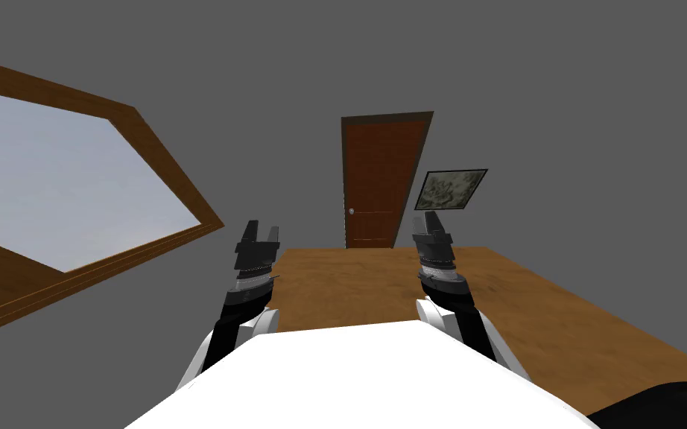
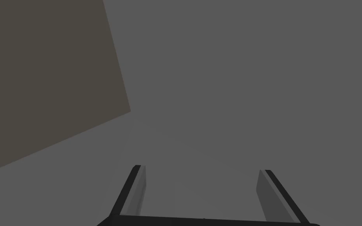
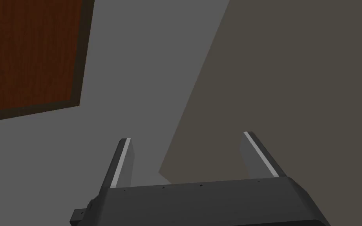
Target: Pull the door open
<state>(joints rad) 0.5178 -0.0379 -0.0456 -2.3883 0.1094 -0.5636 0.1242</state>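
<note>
The door (image 1: 373, 186), of reddish brown wood in a darker frame, is being seen at the far grey wall (image 1: 558, 112), straight ahead and well apart from both grippers. It is being shown closed, flush in its frame, and its small pale knob (image 1: 351, 211) is being shown near the left edge of the leaf, a little below the middle. The left gripper (image 1: 262, 227) is being held up in the air above the near part of the wooden floor (image 1: 364, 287). Its fingers (image 2: 138, 192) are being held wide apart, about one third of the wrist view's width, with nothing between them and nothing being touched. The right gripper (image 1: 425, 217) is being held at about the same height on the other side, and its fingers (image 3: 123, 164) are also being held wide apart and empty. Beyond them a corner of the door with its dark frame is being shown in the right wrist view. Between the grippers and the door an open stretch of floor is being offered for moving. On the left a large window (image 1: 74, 171) with a brown wooden frame is being shown along the side wall, and to the right of the door a small dark-framed picture (image 1: 450, 189) is being shown on the grey wall.
</note>
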